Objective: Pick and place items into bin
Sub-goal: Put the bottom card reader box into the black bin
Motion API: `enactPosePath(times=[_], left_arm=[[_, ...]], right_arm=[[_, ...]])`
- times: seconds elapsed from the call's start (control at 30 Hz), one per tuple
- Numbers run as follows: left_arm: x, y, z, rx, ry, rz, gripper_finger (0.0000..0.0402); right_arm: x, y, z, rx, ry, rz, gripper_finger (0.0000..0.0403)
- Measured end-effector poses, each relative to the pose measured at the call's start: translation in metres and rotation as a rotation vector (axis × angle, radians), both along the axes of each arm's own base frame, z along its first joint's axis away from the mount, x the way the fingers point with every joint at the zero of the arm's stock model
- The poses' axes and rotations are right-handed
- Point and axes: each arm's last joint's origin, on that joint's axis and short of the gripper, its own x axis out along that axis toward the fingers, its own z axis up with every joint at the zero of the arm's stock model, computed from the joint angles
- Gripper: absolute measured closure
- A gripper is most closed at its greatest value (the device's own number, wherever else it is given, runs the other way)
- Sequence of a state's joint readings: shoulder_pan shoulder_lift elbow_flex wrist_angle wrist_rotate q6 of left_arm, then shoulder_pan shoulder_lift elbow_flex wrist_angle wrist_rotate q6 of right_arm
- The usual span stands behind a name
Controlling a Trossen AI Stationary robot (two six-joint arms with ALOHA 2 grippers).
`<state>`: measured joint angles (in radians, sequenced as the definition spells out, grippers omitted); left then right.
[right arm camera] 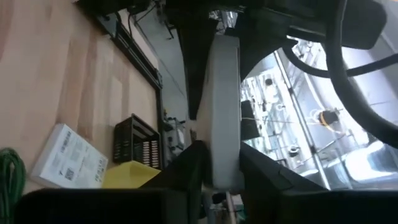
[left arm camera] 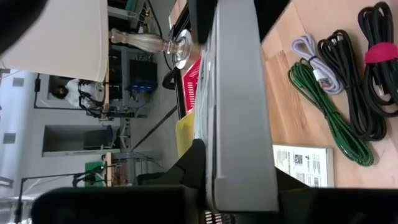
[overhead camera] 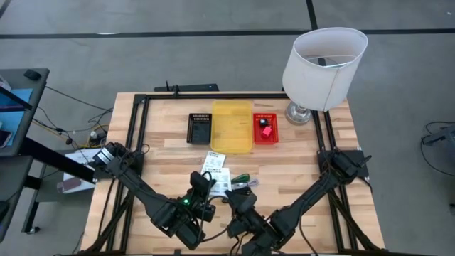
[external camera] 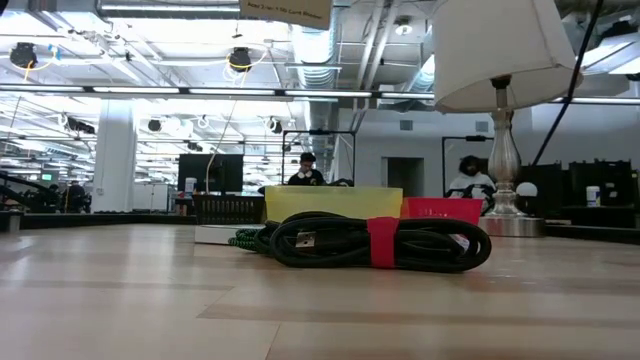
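A white flat pack (left arm camera: 239,93) is held level in the air over the table's near middle, with both grippers at it. My left gripper (left arm camera: 236,168) is shut on it. My right gripper (right arm camera: 225,162) is opening to let go of the same pack (right arm camera: 225,93). Another white labelled pack (overhead camera: 215,162) lies flat on the table. Coiled cables (overhead camera: 240,182) lie beside it: a green one (left arm camera: 323,118), a pale one (left arm camera: 314,62) and a black one with a red strap (external camera: 380,243). A black bin (overhead camera: 200,128), a yellow bin (overhead camera: 232,126) and a red bin (overhead camera: 265,128) stand farther back. My left gripper pinches the pack between its two fingers, one on each flat face, at the pack's near end (left arm camera: 239,183). The fingers come from the table's near left, slanting a little down. The pack is lifted clear and lies level. My right gripper is opening its two fingers around the pack at one end (right arm camera: 225,177), coming level from the table's near right. The pack lies level between them, clear of the table.
A lamp with a white shade (overhead camera: 323,60) stands at the table's far right corner. A black frame (overhead camera: 213,96) runs along the table's edges. The red bin holds a small red piece and a black cube (overhead camera: 265,131). Bare wood lies at the near left.
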<state>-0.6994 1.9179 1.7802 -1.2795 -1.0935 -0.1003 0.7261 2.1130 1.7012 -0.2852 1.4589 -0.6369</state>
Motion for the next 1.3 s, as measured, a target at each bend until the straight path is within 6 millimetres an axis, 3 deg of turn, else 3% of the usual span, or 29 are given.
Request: enactPosePath(times=[0.43, 0.63, 0.8, 0.97, 1.3], left_arm=[[-0.009, 0.012, 0.001, 0.062, 0.007, 0.072, 0.0371], [-0.009, 0.028, 0.002, 0.077, -0.008, 0.16, 0.0371], [-0.006, 0.047, 0.012, 0.033, -0.005, 0.213, 0.0371], [-0.019, 0.069, 0.044, -0.06, -0.068, 0.252, 0.0371], [-0.094, 0.129, 0.142, -0.522, -0.38, 0.223, 0.0371]], right_arm=[[-0.021, 0.019, -0.001, -0.098, -0.008, -0.022, 0.0166], [-0.042, 0.033, -0.007, -0.12, 0.011, 0.033, 0.0151], [-0.06, 0.026, -0.002, -0.013, -0.086, 0.049, 0.0156], [-0.08, 0.015, 0.009, 0.099, -0.184, 0.064, 0.0158], [-0.105, -0.011, 0.018, 0.257, -0.251, 0.048, 0.0158]])
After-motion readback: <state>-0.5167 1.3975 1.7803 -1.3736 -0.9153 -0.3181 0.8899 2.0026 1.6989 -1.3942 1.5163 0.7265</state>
